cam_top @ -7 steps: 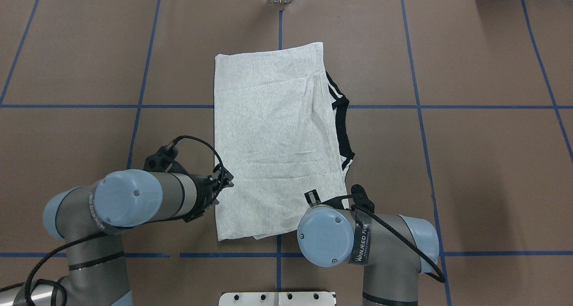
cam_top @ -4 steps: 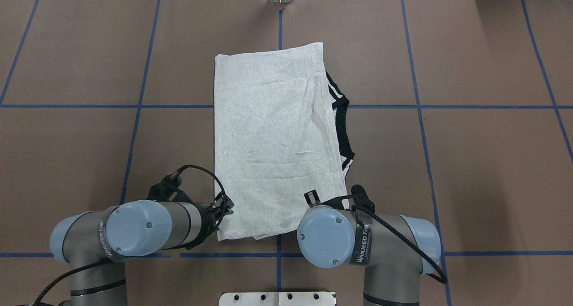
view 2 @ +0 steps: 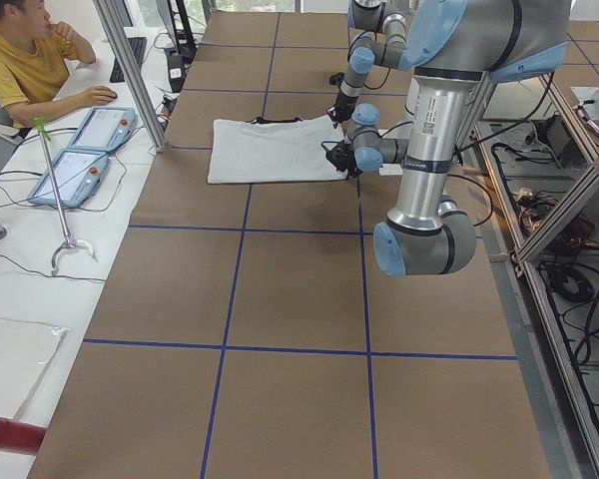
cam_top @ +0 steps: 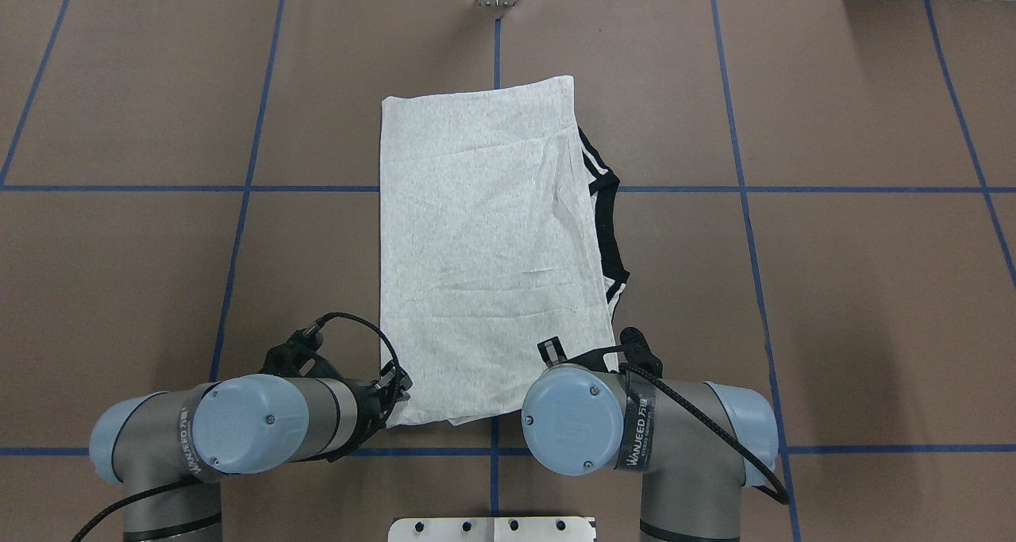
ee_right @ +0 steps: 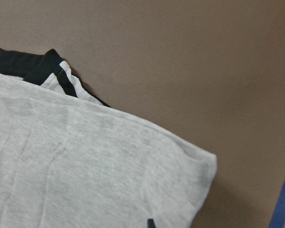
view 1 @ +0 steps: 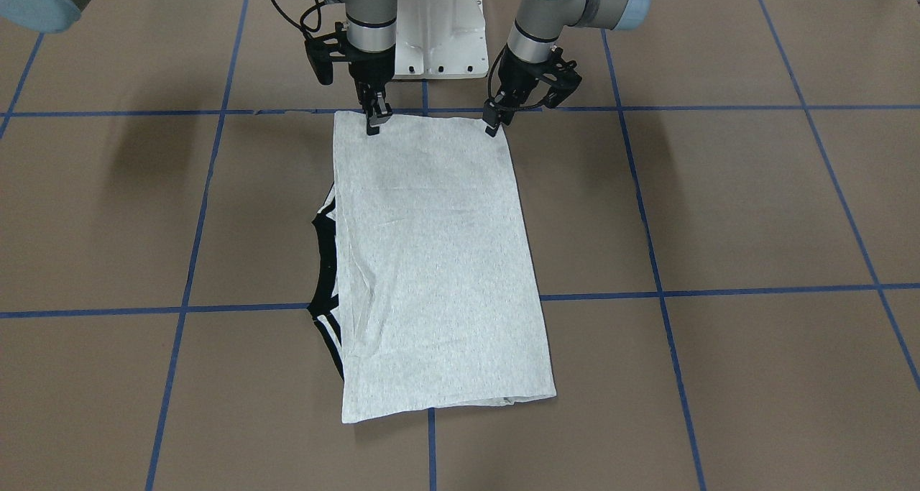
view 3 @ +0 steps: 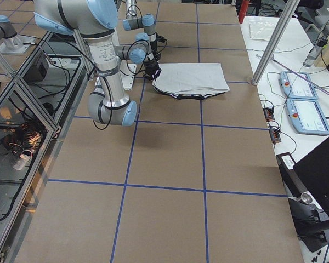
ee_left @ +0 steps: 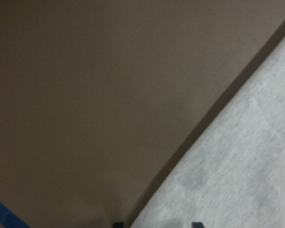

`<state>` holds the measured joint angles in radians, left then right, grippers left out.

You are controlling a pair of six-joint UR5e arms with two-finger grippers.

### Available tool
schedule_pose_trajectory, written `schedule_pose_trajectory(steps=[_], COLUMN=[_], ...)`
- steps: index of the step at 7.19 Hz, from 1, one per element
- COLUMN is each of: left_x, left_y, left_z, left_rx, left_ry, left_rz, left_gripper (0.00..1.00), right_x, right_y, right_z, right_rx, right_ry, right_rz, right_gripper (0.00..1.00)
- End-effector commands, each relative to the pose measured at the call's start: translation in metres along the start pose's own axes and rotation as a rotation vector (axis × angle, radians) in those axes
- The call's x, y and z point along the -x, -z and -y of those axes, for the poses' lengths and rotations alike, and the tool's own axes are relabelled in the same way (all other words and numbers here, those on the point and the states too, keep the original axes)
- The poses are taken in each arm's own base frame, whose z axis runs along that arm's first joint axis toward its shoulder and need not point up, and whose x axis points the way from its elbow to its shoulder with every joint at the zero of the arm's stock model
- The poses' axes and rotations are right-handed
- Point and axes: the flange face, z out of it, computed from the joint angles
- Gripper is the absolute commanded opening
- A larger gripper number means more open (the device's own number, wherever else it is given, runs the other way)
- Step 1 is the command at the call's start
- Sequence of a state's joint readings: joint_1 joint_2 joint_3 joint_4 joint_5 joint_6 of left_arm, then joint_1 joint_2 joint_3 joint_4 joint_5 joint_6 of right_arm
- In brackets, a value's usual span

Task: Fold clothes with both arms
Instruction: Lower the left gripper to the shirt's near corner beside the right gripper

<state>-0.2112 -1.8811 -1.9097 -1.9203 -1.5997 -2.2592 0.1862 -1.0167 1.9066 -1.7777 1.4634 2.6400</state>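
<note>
Grey shirt (cam_top: 484, 248) is folded into a long rectangle, flat on the brown table (cam_top: 833, 304). It lies straight out from the white base (view 1: 438, 38), one short edge near the base. Black-and-white trim (cam_top: 605, 224) pokes out from under the long edge on the base's right.

Right gripper (view 1: 374, 123) is down on the base-side corner, robot's right. Its fingers are together, pinched on the shirt. Its wrist view shows one dark fingertip (ee_right: 150, 222) on top of the cloth by the corner.

Left gripper (view 1: 494, 124) is at the other base-side corner, robot's left. Its fingers are apart and the fingertips (ee_left: 118, 224) straddle the shirt edge, one over table, one over cloth, clamping nothing.

Person (view 2: 20, 60) sits across the table from the base, two pendants (view 2: 80, 150) beside them.
</note>
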Motion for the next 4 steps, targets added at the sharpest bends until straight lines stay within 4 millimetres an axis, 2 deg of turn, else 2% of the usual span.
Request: schedule_pose_trajectory(steps=[1,3,4], left_x=[-0.001,-0.001,-0.005], left_y=[0.003,0.004,0.014], left_z=[-0.004,-0.004,-0.008], left_rx=[0.01,0.011,0.027], left_ry=[-0.002,-0.003,-0.005], left_rz=[-0.001,-0.003,-0.017], left_gripper=[0.02,0.0,0.0], right_x=[0.0,0.0,-0.002], right_y=[0.001,0.0,-0.002], right_z=[-0.001,-0.001,0.002], right_rx=[0.001,0.0,-0.005], right_ry=[0.0,0.0,0.001], right_rz=[0.0,0.0,-0.003], right_gripper=[0.0,0.0,0.0])
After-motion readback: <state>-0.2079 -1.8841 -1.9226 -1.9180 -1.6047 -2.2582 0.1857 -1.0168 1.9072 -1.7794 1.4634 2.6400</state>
